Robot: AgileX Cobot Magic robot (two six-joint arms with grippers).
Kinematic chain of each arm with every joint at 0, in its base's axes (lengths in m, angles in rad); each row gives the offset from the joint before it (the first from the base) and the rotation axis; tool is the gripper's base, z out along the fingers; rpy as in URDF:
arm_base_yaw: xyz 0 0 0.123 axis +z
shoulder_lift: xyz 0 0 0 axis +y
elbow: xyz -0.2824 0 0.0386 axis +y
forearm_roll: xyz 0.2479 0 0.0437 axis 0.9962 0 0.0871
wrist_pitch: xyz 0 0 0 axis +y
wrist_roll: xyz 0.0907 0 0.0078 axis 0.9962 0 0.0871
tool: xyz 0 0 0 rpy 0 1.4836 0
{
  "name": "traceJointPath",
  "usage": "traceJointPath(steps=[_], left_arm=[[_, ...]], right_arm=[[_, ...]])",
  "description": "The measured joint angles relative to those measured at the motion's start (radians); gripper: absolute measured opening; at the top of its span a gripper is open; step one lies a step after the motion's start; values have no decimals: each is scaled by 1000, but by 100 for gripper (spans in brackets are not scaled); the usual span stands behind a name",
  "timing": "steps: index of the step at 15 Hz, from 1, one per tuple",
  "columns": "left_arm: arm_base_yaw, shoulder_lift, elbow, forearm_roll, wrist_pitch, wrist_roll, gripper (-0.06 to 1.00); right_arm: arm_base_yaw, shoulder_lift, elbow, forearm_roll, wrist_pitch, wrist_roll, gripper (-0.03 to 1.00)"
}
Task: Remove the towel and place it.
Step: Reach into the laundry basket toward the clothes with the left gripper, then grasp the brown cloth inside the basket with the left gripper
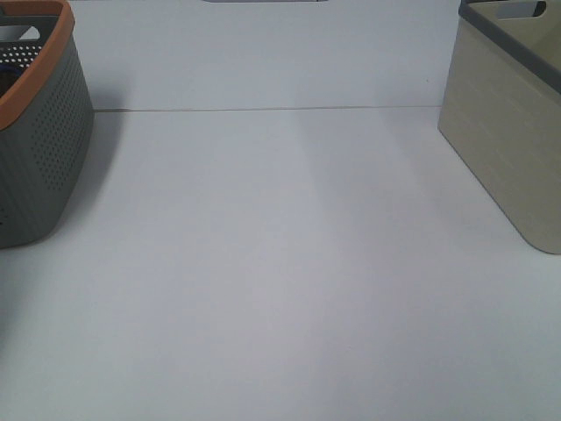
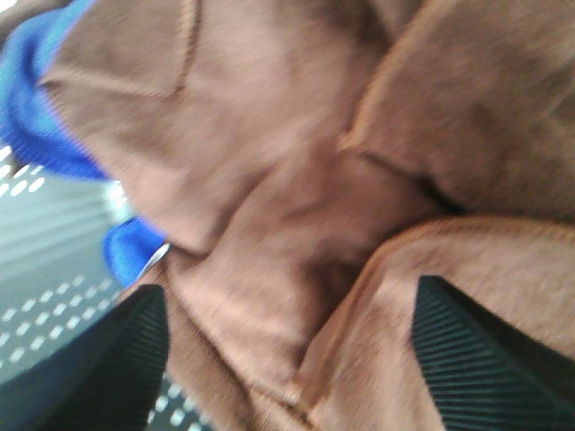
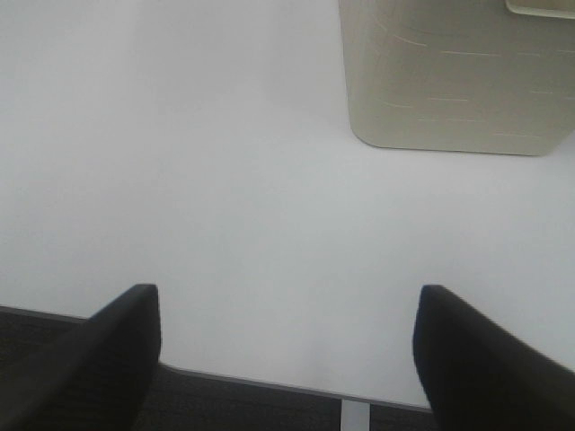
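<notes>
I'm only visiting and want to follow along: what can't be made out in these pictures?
Towel: left wrist view only, close and blurred, its edges cut off by the frame.
Blue cloth: mostly covered by the towel.
Grey basket: high view, cut off by the left edge, inside mostly out of frame.
Beige basket: cut off by the right edge; its wall hides the inside.

A: The towel (image 2: pixel 296 180)?
B: Soft cloth, fuzzy nap, matt; the blue cloth (image 2: pixel 36 108) looks fleecy too.
A: And the rest?
B: The grey basket (image 1: pixel 44 149) is matt perforated plastic; the beige basket (image 1: pixel 508 149) matt plastic, faintly ribbed; the table (image 1: pixel 280 281) smooth and matt.
</notes>
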Motion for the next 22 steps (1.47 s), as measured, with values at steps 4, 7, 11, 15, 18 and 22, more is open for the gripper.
traceJointPath(steps=[4,7,11,15,18,22], left_arm=[[-10,16,0,0,14,14,69],[-10,30,0,8,50,27,68],[-10,42,0,34,48,36,61],[-10,42,0,63,47,36,52],[-10,42,0,63,47,9,48],[-10,42,0,61,47,1,48]], right_arm=[[0,0,0,0,0,0,68],[0,0,0,0,0,0,68],[0,0,0,0,0,0,68],[0,0,0,0,0,0,68],[0,0,0,0,0,0,68],[0,0,0,0,0,0,68]])
